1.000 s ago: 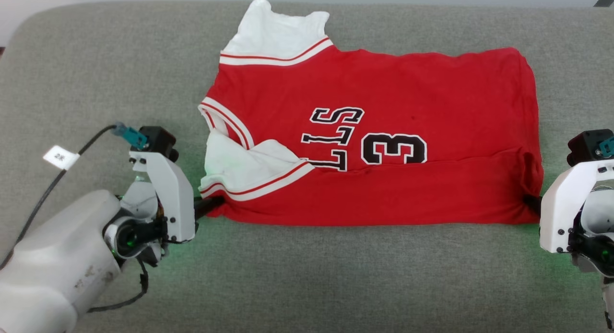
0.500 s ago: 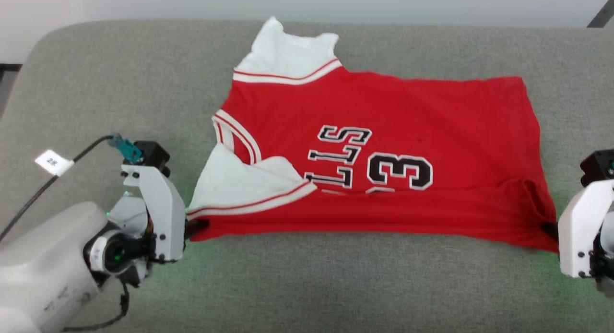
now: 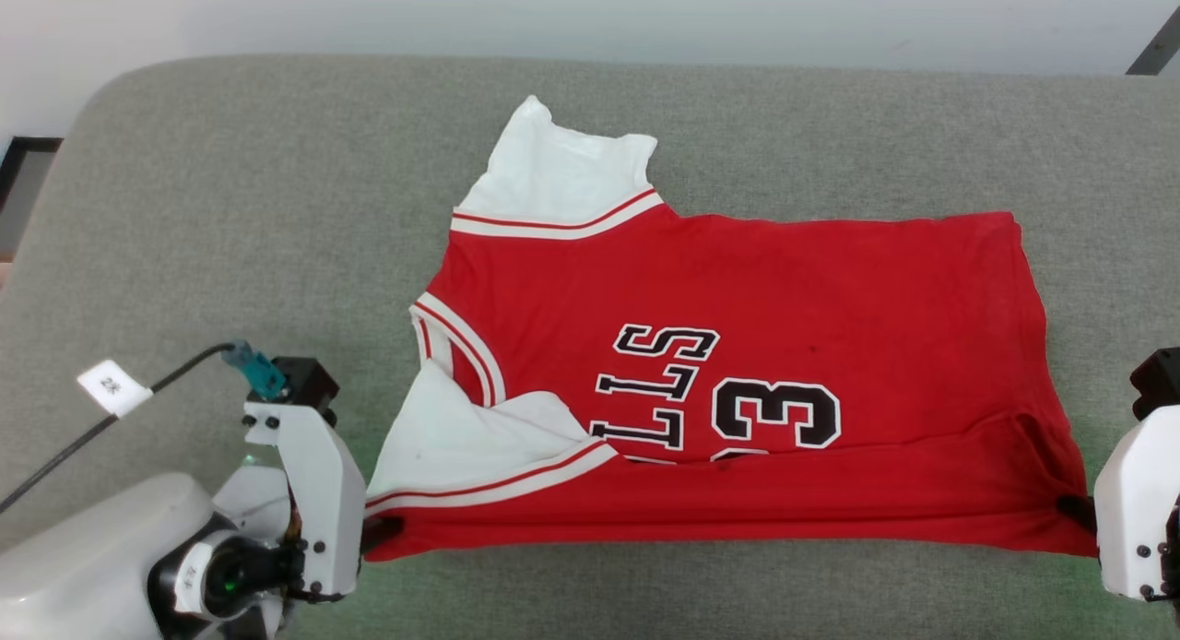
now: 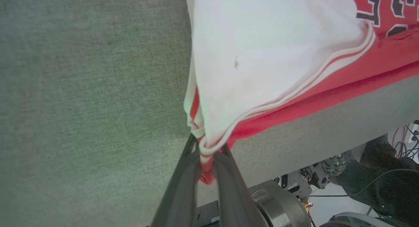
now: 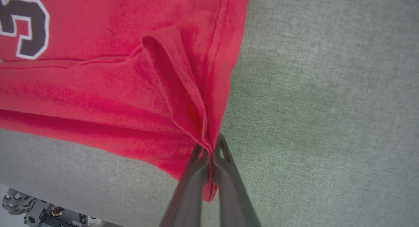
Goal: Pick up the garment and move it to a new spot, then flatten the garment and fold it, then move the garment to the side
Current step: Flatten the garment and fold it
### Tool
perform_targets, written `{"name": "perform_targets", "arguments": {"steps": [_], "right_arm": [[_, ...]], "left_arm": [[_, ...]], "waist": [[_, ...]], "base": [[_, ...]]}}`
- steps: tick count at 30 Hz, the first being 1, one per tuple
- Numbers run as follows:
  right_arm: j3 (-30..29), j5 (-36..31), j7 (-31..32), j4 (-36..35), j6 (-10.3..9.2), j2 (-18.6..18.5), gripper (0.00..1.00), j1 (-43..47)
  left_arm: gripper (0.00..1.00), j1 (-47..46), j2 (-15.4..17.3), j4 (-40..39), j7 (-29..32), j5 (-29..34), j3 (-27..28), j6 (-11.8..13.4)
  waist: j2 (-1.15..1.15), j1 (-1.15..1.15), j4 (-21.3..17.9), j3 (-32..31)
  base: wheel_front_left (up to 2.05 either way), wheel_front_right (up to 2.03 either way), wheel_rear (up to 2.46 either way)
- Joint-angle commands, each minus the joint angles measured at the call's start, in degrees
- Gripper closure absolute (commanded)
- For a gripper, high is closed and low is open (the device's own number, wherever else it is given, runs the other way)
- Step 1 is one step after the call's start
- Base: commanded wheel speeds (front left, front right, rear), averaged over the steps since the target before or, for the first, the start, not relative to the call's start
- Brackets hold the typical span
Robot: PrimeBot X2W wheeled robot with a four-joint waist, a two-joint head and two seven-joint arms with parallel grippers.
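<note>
The left claw [image 4: 206, 148] is clenched on a bunched corner where the white sleeve [image 4: 262, 50] and its red-white striped trim meet the red body. The right claw [image 5: 212, 145] is clenched on a pleated pinch of the plain red hem corner. Both sit just inside the near edge of the grey fabric-covered surface [image 3: 230, 207], well apart along it. The near side of the red Bulls jersey [image 3: 737, 280] is stretched in a fairly straight line between them.

The jersey lies front-up, across the middle of the surface. Its near strip is doubled over so that it covers the lower part of the lettering and number. The other white sleeve [image 3: 562, 174] points away from the near edge.

This looks like a two-handed drag or fold of the near side. To do it well, the claws should travel together at equal height and pace, with the cloth between them taut but not strained. They should stop short of the near edge, so that the cloth does not slide off.
</note>
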Motion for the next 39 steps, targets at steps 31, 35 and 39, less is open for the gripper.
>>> {"name": "perform_targets", "arguments": {"steps": [31, 35, 39], "right_arm": [[-1.5, -1.1, -17.2, -11.8, -0.07, 5.7, 0.00, -3.1], [1.0, -1.7, -29.2, -13.6, -0.07, 6.8, 0.00, -4.7], [4.1, -2.9, -41.8, -13.4, -0.07, 7.6, 0.00, -5.9]], "left_arm": [[0.00, -11.0, 1.7, 0.8, -5.6, 7.5, 6.1, -1.4], [0.00, -14.6, 0.4, 4.7, -7.4, 10.1, 7.1, -4.3], [0.00, -18.4, -0.4, 9.8, -9.0, 13.7, 7.4, -7.6]], "waist": [[0.00, 0.00, -5.1, 2.4], [0.00, 0.00, -7.6, 4.2], [0.00, 0.00, -10.6, 6.6]], "base": [[0.00, 0.00, 0.00], [0.00, 0.00, 0.00], [0.00, 0.00, 0.00]]}}
